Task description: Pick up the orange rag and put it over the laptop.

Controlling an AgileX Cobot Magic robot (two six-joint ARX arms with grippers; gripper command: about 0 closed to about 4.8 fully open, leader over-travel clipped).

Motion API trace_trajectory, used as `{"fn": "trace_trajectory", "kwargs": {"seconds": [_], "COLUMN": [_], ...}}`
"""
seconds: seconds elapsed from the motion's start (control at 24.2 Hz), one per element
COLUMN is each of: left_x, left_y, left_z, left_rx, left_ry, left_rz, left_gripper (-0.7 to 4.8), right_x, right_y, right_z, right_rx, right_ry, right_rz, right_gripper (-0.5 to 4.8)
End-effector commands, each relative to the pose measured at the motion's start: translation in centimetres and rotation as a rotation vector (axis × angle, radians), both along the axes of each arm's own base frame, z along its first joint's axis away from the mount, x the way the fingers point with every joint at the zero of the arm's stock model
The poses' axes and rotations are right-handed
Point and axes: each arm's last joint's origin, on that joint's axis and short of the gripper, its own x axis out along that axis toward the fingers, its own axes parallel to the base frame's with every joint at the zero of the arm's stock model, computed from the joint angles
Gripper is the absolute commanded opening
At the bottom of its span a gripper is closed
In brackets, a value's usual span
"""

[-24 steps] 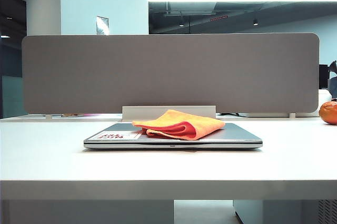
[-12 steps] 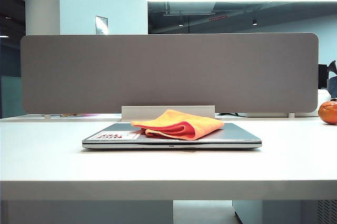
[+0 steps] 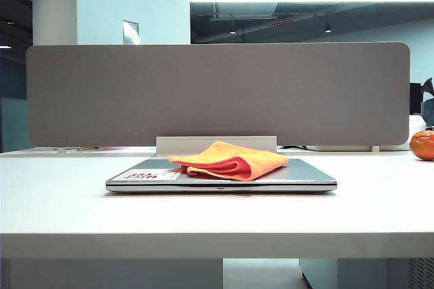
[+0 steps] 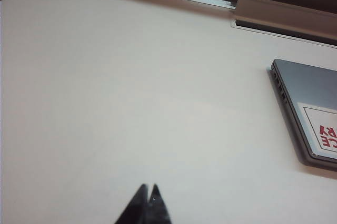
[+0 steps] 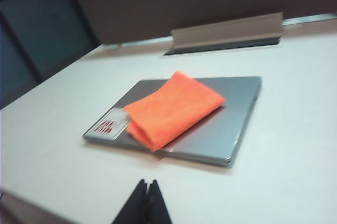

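Note:
The orange rag (image 3: pixel 232 159) lies folded on the closed lid of the silver-grey laptop (image 3: pixel 298 175), which rests flat on the white table. In the right wrist view the orange rag (image 5: pixel 171 107) drapes across the laptop (image 5: pixel 221 124) beside its white-and-red sticker (image 5: pixel 108 122). My right gripper (image 5: pixel 147 183) hangs shut and empty above bare table, well short of the laptop. My left gripper (image 4: pixel 149 186) is shut with nothing in it, over bare table away from the laptop's (image 4: pixel 308 103) sticker corner. Neither gripper shows in the exterior view.
A grey partition panel (image 3: pixel 217 92) stands along the table's back edge, with a pale cable-tray flap (image 3: pixel 215 144) raised behind the laptop. A round glossy orange object (image 3: pixel 423 144) sits at the far right. The white table (image 3: pixel 68 201) stretches wide on both sides.
The exterior view shows nothing moved; rag and laptop lie as before.

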Motion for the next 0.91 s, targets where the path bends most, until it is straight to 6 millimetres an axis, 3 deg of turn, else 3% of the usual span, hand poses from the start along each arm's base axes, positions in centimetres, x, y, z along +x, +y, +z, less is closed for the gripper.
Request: {"fn": "trace_trajectory", "kwargs": {"seconds": [0.04,0.29,0.45,0.91], "left_x": [0.0,0.0,0.0,0.0], "left_y": [0.0,0.0,0.0,0.0], "left_z": [-0.1,-0.1,-0.1,-0.1], "left_rx": [-0.001,-0.001,-0.001,-0.001], "left_ry": [0.011,0.011,0.011,0.011], "left_rz": [-0.007,-0.007,-0.007,-0.007], "left_gripper": [-0.05,-0.05,-0.05,-0.05], "right_x": [0.8,1.6,2.1,2.3], "right_y": [-0.3,-0.3,-0.2,-1.0], "right_z": [-1.1,-3.1,-4.9,-6.2], "right_rx": [0.039,0.021,0.036,-0.021], "right_ry": [-0.024,0.003,0.013,0.068], "right_rz": [-0.119,-0.395,-0.416,-0.497], "right_gripper": [-0.05,-0.05,-0.05,-0.05]}}
